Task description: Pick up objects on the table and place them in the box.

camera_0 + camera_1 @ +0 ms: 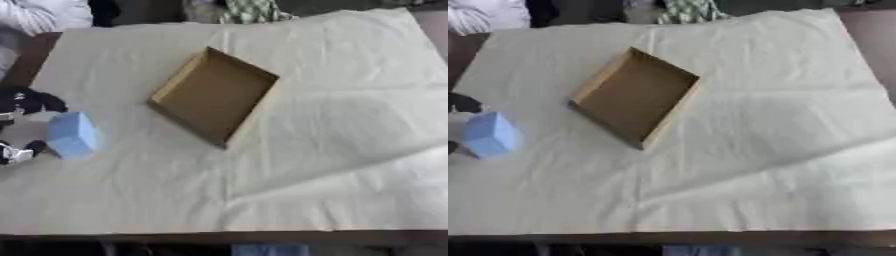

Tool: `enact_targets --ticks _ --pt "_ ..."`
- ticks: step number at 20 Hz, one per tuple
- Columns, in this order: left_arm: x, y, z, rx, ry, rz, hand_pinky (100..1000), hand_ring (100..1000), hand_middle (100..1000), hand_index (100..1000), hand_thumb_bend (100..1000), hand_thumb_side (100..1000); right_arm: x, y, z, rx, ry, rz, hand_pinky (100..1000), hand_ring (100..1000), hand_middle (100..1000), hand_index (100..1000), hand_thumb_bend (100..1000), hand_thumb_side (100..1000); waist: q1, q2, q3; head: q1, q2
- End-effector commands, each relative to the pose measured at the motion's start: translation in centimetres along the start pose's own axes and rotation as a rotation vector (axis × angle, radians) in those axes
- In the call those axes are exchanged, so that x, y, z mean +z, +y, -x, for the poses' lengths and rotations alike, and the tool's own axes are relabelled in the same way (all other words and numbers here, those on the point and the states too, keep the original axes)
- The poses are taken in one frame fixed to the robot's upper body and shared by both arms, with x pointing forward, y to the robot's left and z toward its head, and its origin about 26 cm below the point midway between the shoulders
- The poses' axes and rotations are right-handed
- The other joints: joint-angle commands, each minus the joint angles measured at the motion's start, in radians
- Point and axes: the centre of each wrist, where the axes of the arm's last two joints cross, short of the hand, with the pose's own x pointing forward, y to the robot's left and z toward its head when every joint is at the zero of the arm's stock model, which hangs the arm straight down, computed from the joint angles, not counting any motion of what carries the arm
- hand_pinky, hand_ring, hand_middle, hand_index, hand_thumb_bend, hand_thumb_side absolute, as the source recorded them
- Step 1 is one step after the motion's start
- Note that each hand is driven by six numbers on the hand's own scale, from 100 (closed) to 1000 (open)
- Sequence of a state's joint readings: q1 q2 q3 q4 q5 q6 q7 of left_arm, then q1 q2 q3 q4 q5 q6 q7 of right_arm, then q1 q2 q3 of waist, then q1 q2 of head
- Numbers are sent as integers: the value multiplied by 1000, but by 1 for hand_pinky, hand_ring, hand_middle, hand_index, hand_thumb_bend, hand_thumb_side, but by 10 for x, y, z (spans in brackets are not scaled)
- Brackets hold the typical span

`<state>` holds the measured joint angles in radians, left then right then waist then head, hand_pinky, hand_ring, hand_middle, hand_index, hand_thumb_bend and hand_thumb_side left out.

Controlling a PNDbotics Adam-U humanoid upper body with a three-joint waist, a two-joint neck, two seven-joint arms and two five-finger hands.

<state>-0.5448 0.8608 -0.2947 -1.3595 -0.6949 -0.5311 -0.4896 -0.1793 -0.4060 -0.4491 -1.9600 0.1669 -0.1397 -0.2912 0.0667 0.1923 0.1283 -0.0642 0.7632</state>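
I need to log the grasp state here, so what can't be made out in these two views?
- Left hand: cut off by the left edge in both views; whether its fingers touch or grip the blue block is unclear.
- Right hand: in neither view.
- Blue block: blurred, surface details unreadable.
- Cardboard box: looks empty; its near inner wall is hidden by its own rim.

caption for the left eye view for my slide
Left hand flanks a blue block beside the empty cardboard box.

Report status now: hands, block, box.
Left hand at blue block, grip unclear. Right hand not visible. Box empty, tilted on white cloth. Path clear.
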Motion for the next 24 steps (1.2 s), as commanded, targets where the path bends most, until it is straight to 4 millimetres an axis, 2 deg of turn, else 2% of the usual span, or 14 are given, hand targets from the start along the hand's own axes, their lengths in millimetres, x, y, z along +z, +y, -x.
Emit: enact_targets --ticks 1,7,8,9,10,11,12,16,18,22,23,24 --pt "8 7 5 6 2 17 970 934 928 984 100 297 -7 -4 -6 7 -31 7 675 721 591 791 100 555 0 -11 -1 3 3" --pt "11 14 4 37 -17 15 986 943 936 991 100 304 -7 -4 -6 10 -31 9 675 721 590 791 100 556 2 -13 -1 3 6" --pt "11 15 5 35 -15 16 989 946 938 993 100 396 -7 -4 -6 10 -31 8 675 721 590 791 100 557 3 -14 -1 3 7" --pt "12 15 6 32 -5 25 992 949 939 994 100 670 -6 -4 -6 9 -30 8 674 721 590 791 100 557 5 -14 -1 2 7" --pt "13 15 7 30 7 31 993 950 939 994 100 708 -6 -4 -6 9 -29 8 674 721 590 791 100 557 5 -14 -2 2 7" --pt "13 14 9 29 24 30 993 950 939 998 100 827 -6 -4 -6 9 -27 9 674 721 589 791 100 557 6 -14 -2 2 7" --pt "14 13 10 28 44 23 993 951 939 999 100 855 -6 -4 -6 9 -25 9 674 721 589 791 100 557 6 -13 -3 2 7" --pt "12 7 14 18 112 1 993 950 937 999 100 848 -6 -4 -6 8 -24 10 674 722 589 791 100 556 5 -11 -7 8 6" --pt "9 4 14 13 115 0 991 949 936 998 100 807 -6 -4 -6 6 -24 9 674 722 589 792 100 556 4 -10 -10 11 6" --pt "4 1 12 -2 91 26 995 952 941 1000 100 617 -6 -3 -5 0 -24 6 675 723 589 792 100 556 3 -9 -13 15 5" --pt "3 0 12 -5 81 37 995 952 941 1000 120 505 -6 -3 -5 -1 -24 6 675 723 589 792 100 557 3 -8 -13 16 6" --pt "2 0 12 -8 72 45 995 951 941 1000 122 491 -6 -3 -5 -2 -23 7 675 723 589 792 100 556 3 -8 -13 17 6"
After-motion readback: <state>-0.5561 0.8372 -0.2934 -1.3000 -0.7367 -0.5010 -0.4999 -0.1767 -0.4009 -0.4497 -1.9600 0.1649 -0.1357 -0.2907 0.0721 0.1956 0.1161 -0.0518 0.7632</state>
